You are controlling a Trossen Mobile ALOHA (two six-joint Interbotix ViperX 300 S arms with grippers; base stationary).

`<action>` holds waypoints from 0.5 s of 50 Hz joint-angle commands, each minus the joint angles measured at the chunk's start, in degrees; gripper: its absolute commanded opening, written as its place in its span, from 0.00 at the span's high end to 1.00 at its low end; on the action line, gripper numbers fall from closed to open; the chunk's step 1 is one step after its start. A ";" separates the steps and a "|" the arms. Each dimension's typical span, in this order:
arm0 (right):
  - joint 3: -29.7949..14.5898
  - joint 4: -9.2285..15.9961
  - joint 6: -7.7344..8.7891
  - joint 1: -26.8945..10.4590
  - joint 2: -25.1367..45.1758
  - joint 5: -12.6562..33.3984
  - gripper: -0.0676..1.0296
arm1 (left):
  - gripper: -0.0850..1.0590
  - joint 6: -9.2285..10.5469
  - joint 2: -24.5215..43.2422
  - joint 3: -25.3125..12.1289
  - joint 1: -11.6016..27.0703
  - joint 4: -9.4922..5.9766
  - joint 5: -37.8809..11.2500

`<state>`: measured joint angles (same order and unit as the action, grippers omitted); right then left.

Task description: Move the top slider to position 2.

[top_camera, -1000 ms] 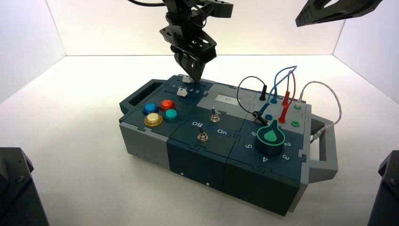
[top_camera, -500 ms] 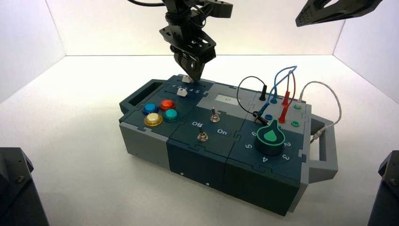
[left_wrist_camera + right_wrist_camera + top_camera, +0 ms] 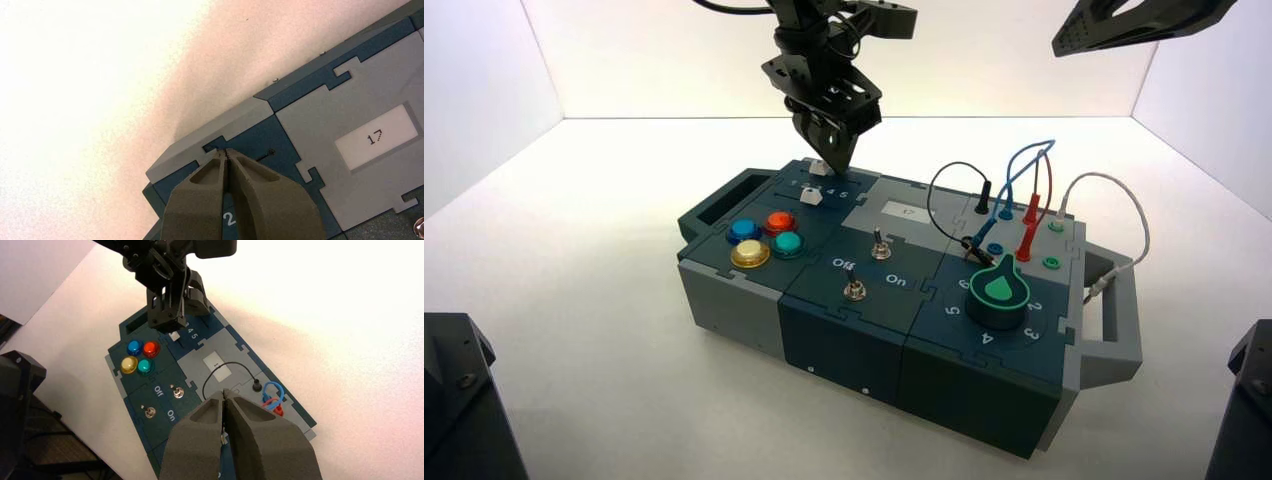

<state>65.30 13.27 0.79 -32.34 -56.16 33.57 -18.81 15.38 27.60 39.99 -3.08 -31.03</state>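
**Left gripper set to nudge top slider toward 2**

High view: white blocky top slider knob point(image 3: 819, 168) sits by the far edge, near the far-left corner, of the dark blue-and-grey box point(image 3: 734, 300). Black left gripper point(image 3: 836, 168) is just right of it, likely for a leftward push.

Left wrist: fingers closed together, gripping nothing; they hide the knob. White printed 2 point(image 3: 229, 218) shows beside them.

Right wrist: black right gripper point(image 3: 224, 392) idles above the box, closed, empty.

The surface point(image 3: 604, 330) around the box point(image 3: 854, 300) is brightly lit; toward its far edge, white glare is seen.
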 commanded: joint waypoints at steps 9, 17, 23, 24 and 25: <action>-1.32 0.18 -0.18 0.18 0.26 -0.62 0.96 | 0.95 -0.26 -0.88 -0.79 -0.44 0.18 -0.35; -1.41 0.26 -0.18 0.18 0.26 -0.53 0.96 | 0.95 -0.26 -1.49 -2.02 0.79 0.18 -1.58; -1.49 0.35 -0.26 0.18 0.00 -0.18 0.96 | 0.95 -0.26 -2.20 -3.25 2.64 0.18 -2.72; -1.49 0.35 -0.26 0.18 -0.09 -0.18 0.96 | 0.95 -0.26 -2.29 -3.43 2.81 0.09 -2.90; -1.49 0.35 -0.26 0.18 -0.18 -0.09 0.96 | 0.95 -0.26 -2.46 -3.60 3.08 0.09 -3.08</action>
<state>65.30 13.27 0.79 -32.34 -56.25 33.57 -18.81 15.47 26.02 41.22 -3.08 -33.57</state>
